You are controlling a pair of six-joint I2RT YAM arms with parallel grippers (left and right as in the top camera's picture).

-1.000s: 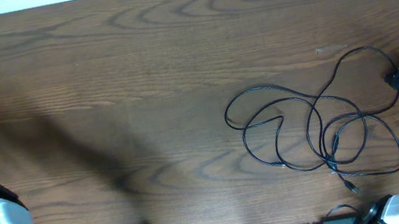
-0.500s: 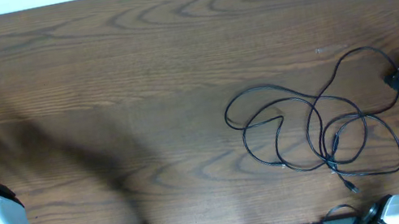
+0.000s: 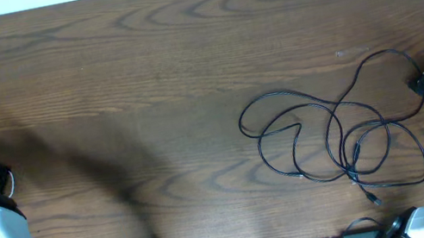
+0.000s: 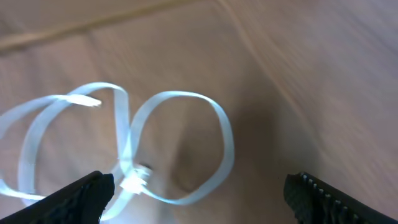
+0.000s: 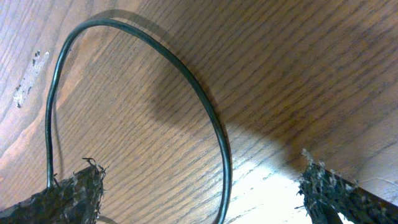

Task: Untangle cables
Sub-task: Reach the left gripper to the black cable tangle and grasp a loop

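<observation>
My right gripper (image 5: 199, 171) is open wide. A black cable (image 5: 217, 134) bends in a curve right between its two fingers, low on the table (image 3: 183, 54). I think that is the piece to grab next. Farther out, toward the middle of the table, the rest of it lies in a heap of black loops (image 3: 338, 127), spread more side to side than front to back. My right arm is much nearer to that heap. My left gripper (image 4: 199, 180) is far off at the other side, open wide too, with a white cable (image 4: 177, 94) in two blurry loops under it.
</observation>
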